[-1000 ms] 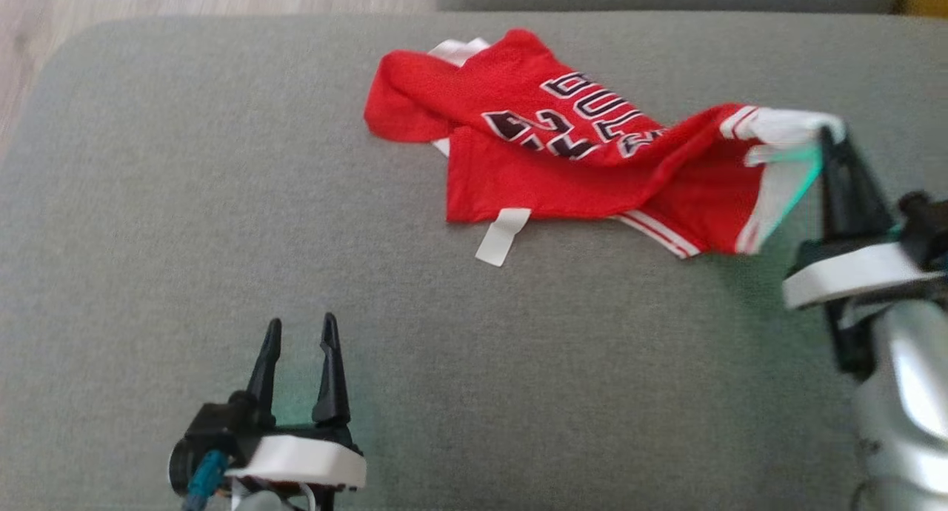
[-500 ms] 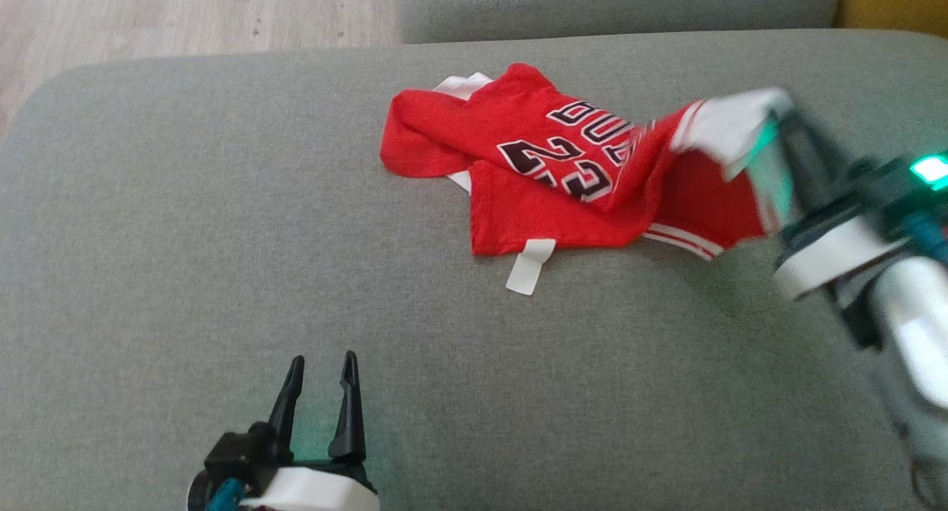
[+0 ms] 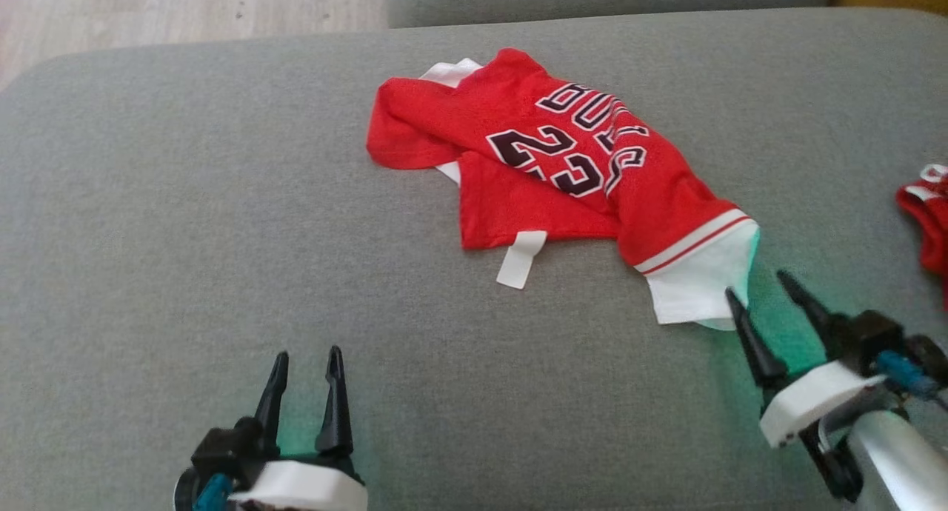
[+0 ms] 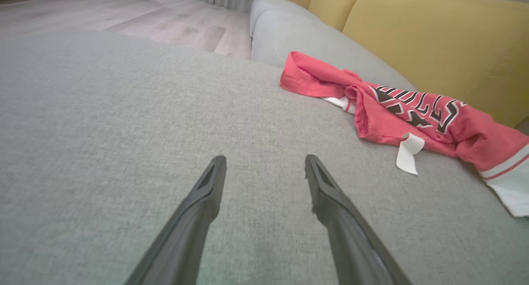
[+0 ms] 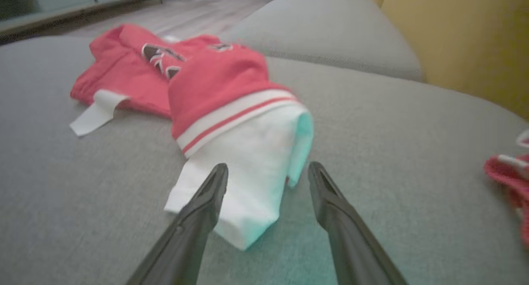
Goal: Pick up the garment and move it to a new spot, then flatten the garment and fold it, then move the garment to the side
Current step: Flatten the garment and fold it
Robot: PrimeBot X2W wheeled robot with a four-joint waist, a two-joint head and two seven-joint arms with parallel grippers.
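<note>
My right gripper (image 3: 755, 284) has its two dark fingers spread with nothing between the pads. In the right wrist view it (image 5: 268, 166) points straight at the white end panel (image 5: 244, 173) of the garment, which lies flat on the seat partly between the tips; I can't tell whether either finger touches it. I judge the jaws sit this low and close so that edge can be pinched or smoothed without a long reach.

My left gripper (image 3: 307, 352) is likewise parted and empty, hovering over bare cushion well apart from the cloth, probably parked until two hands are needed.

The red mesh jersey (image 3: 555, 163) with black-and-white numerals rests mid-seat on the broad grey woven sofa cushion (image 3: 148, 200), numerals up, rumpled and doubled over itself, its white end nearest my right arm. A loose white tag (image 3: 518, 259) sticks out of the near hem. It isn't flat yet, so spreading comes next, by my reckoning.

A second small red cloth item (image 3: 926, 215) sits at the right edge; a mustard-yellow backrest (image 4: 413, 41) stands behind.
</note>
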